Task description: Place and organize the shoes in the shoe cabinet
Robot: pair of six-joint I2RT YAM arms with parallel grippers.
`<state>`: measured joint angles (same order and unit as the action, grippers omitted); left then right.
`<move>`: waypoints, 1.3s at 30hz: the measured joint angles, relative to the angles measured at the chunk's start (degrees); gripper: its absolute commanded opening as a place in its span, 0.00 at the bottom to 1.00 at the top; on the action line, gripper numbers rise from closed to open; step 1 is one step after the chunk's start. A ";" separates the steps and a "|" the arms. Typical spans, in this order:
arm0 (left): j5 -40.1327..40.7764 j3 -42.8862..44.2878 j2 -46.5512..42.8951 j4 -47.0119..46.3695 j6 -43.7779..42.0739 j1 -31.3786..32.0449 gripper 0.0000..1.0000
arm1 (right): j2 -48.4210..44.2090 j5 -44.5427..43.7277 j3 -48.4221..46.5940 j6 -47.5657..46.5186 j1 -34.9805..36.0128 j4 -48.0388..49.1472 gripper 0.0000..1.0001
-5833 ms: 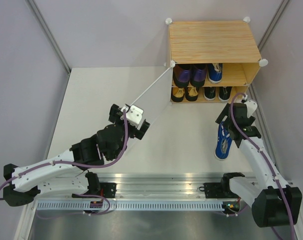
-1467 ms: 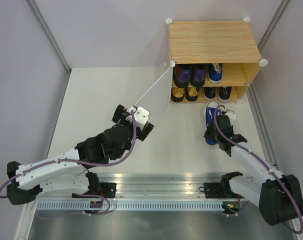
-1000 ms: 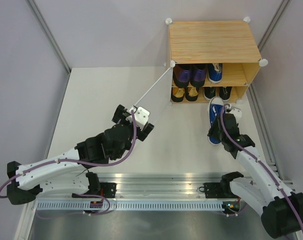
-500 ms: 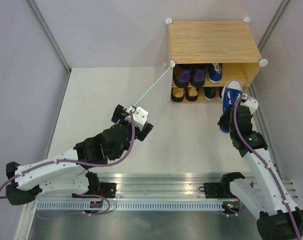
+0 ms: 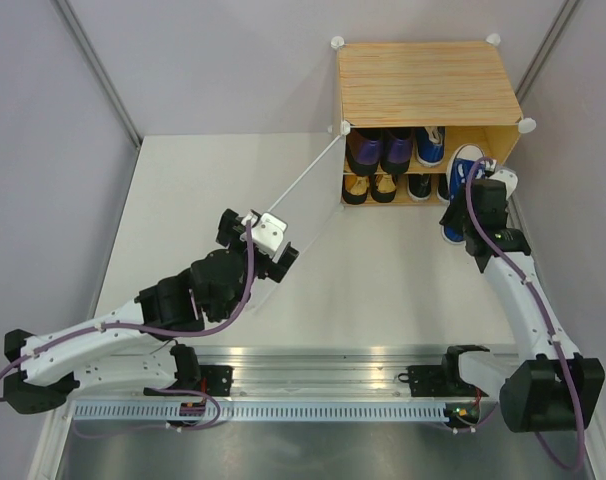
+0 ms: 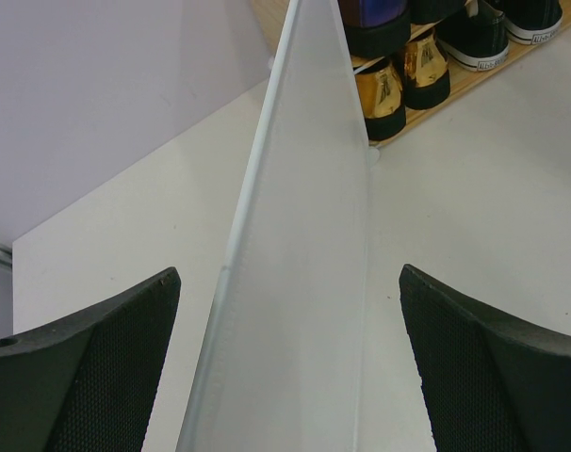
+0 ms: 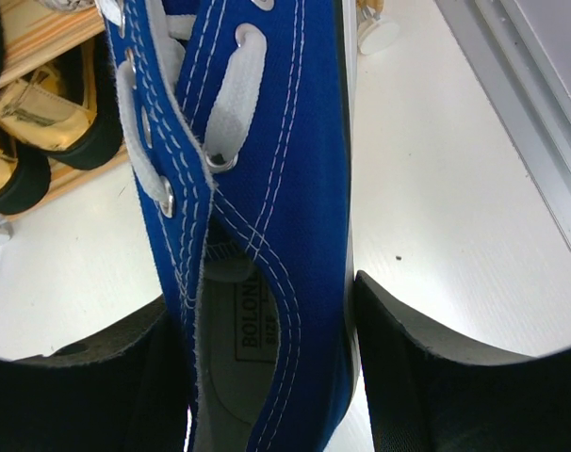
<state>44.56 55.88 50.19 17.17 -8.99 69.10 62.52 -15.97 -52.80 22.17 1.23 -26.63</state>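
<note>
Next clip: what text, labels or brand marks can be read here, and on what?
"BOLON", cut off: insole label of the blue canvas sneaker with white laces.
Line beneath it: too blurred to read.
Sole tags on the black low-top shoes: too small to read.

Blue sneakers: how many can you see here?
2. One sneaker sits rightmost on the shoe cabinet's upper shelf; the other sneaker is held by the right gripper, before the cabinet's right side. Others may hide inside.

Overhead, the shoe cabinet [image 5: 423, 80] hides all but the near ends of the stored shoes [image 5: 365, 152] under its top. Wrist views crop the blue sneaker [image 7: 285, 188] at top and bottom — and the white door panel [image 6: 295, 282] at the lower edge.
</note>
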 measured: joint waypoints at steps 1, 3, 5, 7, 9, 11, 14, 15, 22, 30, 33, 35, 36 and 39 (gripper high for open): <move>-0.11 0.04 -0.07 0.02 0.00 0.00 0.99 | 1.09 0.28 -0.50 -0.24 -0.57 0.33 0.01; -0.26 0.04 -0.13 0.07 0.00 0.02 1.00 | 3.41 1.33 -2.05 -1.03 -1.95 0.79 0.01; -0.44 0.07 -0.11 0.13 0.00 0.02 1.00 | 5.95 1.95 -4.07 -1.75 -2.99 1.55 0.01; -0.81 0.07 -0.13 0.28 0.00 0.02 0.99 | 8.92 2.47 -6.64 -2.71 -3.96 2.62 0.01; -1.11 0.07 -0.13 0.33 0.00 0.02 1.00 | 11.78 3.19 -9.33 -3.58 -4.87 3.32 0.01; -1.20 0.09 -0.13 0.33 0.00 0.02 1.00 | 14.14 3.78 -11.54 -4.28 -5.60 4.07 0.01; -1.20 0.09 -0.15 0.31 0.00 0.02 1.00 | 18.05 4.68 -14.99 -5.42 -6.71 5.16 0.01; -1.20 0.09 -0.15 0.33 0.00 0.02 1.00 | 19.21 4.81 -15.96 -5.81 -6.93 5.60 0.01; -1.16 0.09 0.48 0.31 0.00 0.02 0.99 | 24.39 5.18 -19.10 -9.29 -7.52 10.08 0.01; -1.16 0.09 1.46 0.31 0.00 0.02 1.00 | 31.41 5.86 -24.41 -11.74 -8.00 13.53 0.01; -1.16 0.09 1.62 0.28 0.00 0.02 1.00 | 33.48 5.84 -25.42 -12.13 -8.33 14.40 0.01; -1.16 0.09 1.77 0.28 0.00 0.02 1.00 | 34.45 5.86 -25.64 -12.33 -8.50 15.06 0.01; -1.16 0.09 1.86 0.28 0.00 0.02 1.00 | 34.86 5.88 -25.66 -12.44 -8.59 15.52 0.01; -1.16 0.09 2.14 0.28 0.00 0.02 1.00 | 35.30 6.05 -25.70 -12.59 -8.74 17.09 0.01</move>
<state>43.40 55.96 52.34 17.45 -8.99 69.12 97.82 -9.91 -78.50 9.58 -7.51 -9.54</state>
